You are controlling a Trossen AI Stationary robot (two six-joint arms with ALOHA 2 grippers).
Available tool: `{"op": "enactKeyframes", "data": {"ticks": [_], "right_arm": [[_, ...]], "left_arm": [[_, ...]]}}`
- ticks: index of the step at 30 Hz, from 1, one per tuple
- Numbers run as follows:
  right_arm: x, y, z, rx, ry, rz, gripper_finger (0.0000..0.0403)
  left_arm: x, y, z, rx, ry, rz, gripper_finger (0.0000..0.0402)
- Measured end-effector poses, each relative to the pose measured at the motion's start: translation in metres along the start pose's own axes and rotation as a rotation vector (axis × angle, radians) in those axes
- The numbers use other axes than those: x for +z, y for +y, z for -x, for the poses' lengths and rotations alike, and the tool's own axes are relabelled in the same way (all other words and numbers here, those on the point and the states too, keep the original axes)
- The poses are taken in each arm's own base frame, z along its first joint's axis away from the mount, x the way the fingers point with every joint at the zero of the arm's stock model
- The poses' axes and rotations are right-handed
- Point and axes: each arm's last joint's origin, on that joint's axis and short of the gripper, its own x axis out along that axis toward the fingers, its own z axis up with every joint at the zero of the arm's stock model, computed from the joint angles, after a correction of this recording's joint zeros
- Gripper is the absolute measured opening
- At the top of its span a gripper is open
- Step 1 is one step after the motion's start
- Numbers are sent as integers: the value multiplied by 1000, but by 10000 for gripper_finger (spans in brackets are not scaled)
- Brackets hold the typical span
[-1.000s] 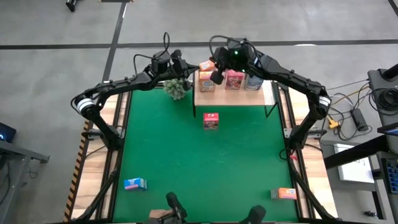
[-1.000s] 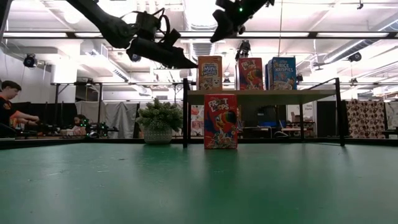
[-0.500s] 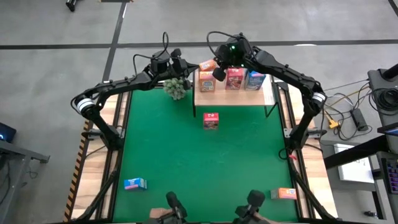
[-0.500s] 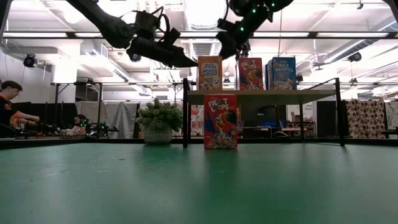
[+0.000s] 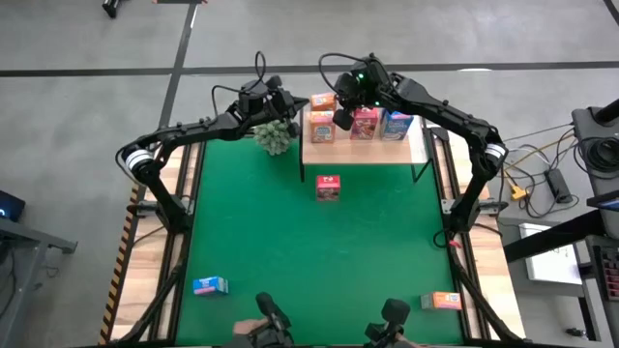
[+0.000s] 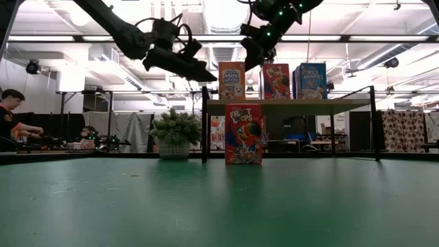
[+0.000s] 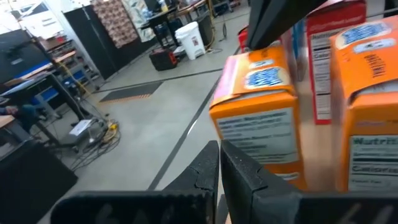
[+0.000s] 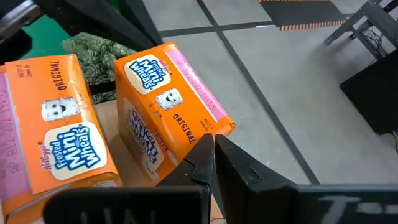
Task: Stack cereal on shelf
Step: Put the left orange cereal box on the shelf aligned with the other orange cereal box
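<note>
Both grippers pinched shut w/ nothing held, right gripper over the shelf btwn the front orange box and red box, left gripper just off the shelf's left end, pointing at the tilted rear orange box, prob closer.

Bright overhead ceiling glare in the low view, motion-blurred boxes at the left wrist.

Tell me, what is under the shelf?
Nothing shows under the shelf; one red cereal box stands in front of it on the green table. More boxes show on top of the board.
</note>
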Motion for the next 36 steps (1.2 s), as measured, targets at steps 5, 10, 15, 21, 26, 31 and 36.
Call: {"op": "enactKeyframes", "data": {"ticks": [5, 10, 15, 21, 26, 31, 36], "right_arm": [[1, 2, 1, 6, 0, 5, 8], [2, 6, 3, 14, 0, 11, 8], [3, 8, 8, 20, 0, 3, 8], [3, 8, 11, 20, -2, -3, 8], [3, 8, 11, 20, -3, -4, 8], [3, 8, 11, 18, -4, -8, 8], [4, 7, 11, 17, -6, -11, 8]], "left_arm": [[1, 0, 0, 6, -4, -1, 0], [1, 1, 0, 7, -5, -1, 0], [2, 1, 1, 7, -5, 10, 0], [4, 2, 3, 8, -7, 18, 0], [6, 2, 6, 5, -3, 25, 0], [5, 1, 8, -10, 32, 32, 0], [7, 1, 12, -19, 50, 36, 0]]}}
